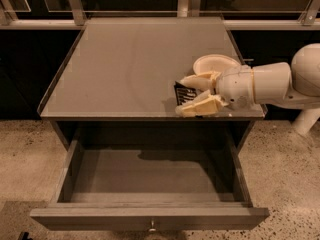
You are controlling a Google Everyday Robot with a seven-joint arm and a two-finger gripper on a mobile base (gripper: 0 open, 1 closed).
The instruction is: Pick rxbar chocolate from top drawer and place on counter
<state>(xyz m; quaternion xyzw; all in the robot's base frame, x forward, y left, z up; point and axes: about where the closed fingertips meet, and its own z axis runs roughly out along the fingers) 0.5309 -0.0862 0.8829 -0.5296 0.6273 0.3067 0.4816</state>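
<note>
Setting the rxbar chocolate (184, 94) down is the step in hand, as I judge it: the tool (181, 97) is clenched on the dark wrapper, one pale finger (197, 80) above it and one (201, 105) below, and it hangs over the front right part of the worktop (125, 64), close to the front rim. Whether the bar already touches the grey surface cannot be told from this view. The top drawer (150, 176) stands pulled out below with its flat bottom bare, so the pick looks done and only the placing is left. To do it well, I would carry the bar a little further in from the rim, so it cannot slide off into the open drawer, then lower it until the wrapper lies flat before letting go. The white bowl (216, 63) sits just behind the tool, so the move should stay to its near left side and not nudge it. Letting go from height risks the light wrapper skidding or tipping over the raised edge
</note>
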